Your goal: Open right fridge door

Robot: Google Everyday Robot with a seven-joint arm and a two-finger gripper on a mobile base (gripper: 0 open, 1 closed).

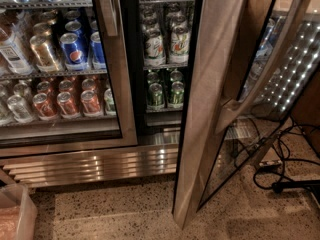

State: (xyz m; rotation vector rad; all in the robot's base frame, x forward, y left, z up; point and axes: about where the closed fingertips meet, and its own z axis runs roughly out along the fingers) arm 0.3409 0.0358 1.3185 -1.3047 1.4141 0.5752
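Observation:
The right fridge door (210, 104) stands swung wide open, its brushed-steel edge facing me and its glass pane angled away to the right. Its long bowed steel handle (260, 79) runs diagonally down the outer face. Behind it the right compartment shows shelves of green cans and bottles (165, 89). The left door (117, 84) is shut, fronting blue Pepsi cans (75, 49) and orange cans (67, 104). My gripper does not appear anywhere in the camera view.
A steel kick grille (95, 164) runs under the fridge above speckled flooring (115, 209). Black cables (285, 169) lie on the floor at right behind the open door. A translucent bin (15, 214) sits at the bottom left corner.

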